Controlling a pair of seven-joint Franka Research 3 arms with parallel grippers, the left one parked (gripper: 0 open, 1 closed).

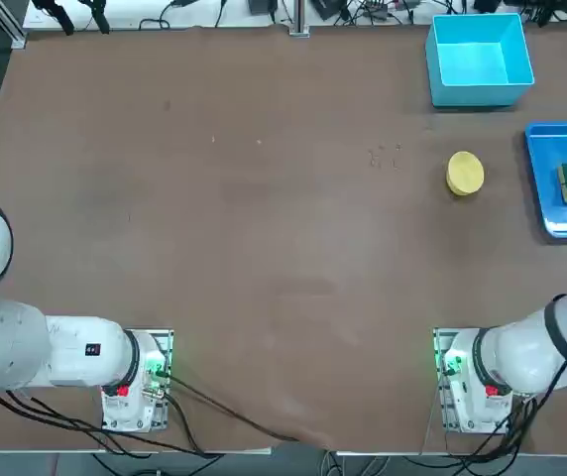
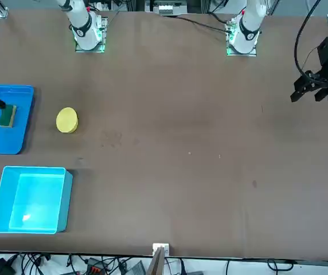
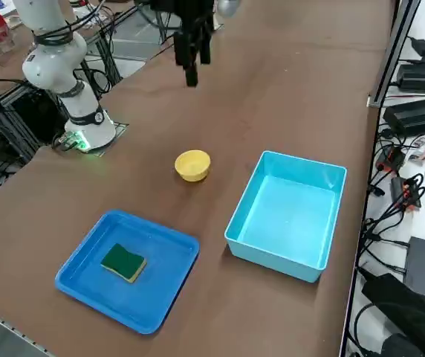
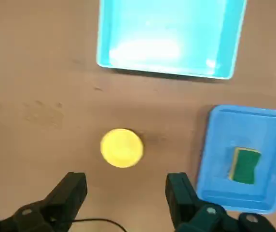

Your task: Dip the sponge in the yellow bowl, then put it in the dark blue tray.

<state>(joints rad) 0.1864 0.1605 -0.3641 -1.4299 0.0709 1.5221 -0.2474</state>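
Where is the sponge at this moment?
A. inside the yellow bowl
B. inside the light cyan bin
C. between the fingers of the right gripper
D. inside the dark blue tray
D: the sponge lies flat on the floor of the dark blue tray, apart from the yellow bowl, while the right gripper hangs open and empty above the table.

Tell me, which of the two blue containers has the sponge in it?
The dark blue tray, the shallow flat one, holds the sponge. The deeper light cyan bin beside it holds nothing.
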